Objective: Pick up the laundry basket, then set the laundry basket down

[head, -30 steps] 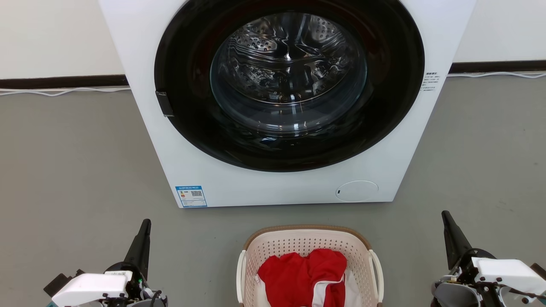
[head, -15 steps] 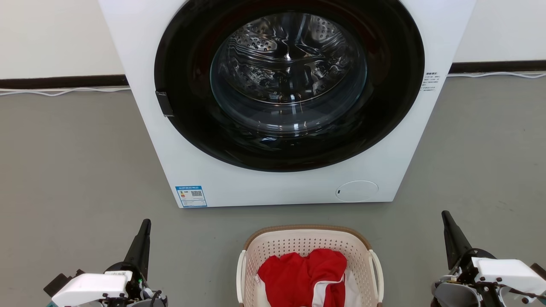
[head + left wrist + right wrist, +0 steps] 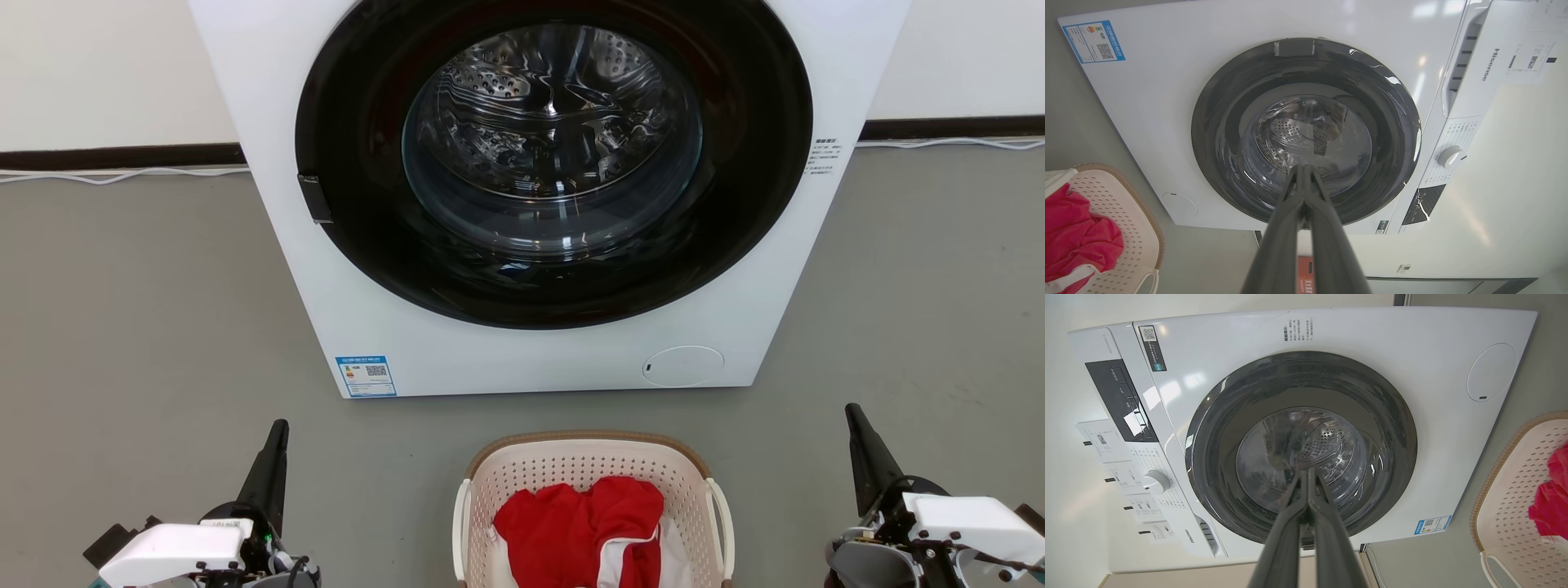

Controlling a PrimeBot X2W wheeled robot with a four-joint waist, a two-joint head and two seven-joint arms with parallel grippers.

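Observation:
The laundry basket [image 3: 584, 461], cream-white and perforated with a brown rim and white loop side handles, stands on the grey floor at the bottom middle of the head view, holding red and white cloth [image 3: 584, 518]. Its corner also shows in the left wrist view [image 3: 1133, 228] and the right wrist view [image 3: 1511, 498]. My left gripper [image 3: 279, 426] hangs well left of the basket, shut and empty, fingers pressed together [image 3: 1303, 168]. My right gripper [image 3: 851, 408] hangs well right of the basket, also shut on nothing [image 3: 1306, 470]. Neither gripper touches the basket.
A white front-loading washing machine [image 3: 457, 359] with a dark round glass door [image 3: 555, 155] stands just behind the basket. Grey floor [image 3: 131, 327] spreads to both sides. A white cable [image 3: 122, 175] runs along the dark skirting at the back wall.

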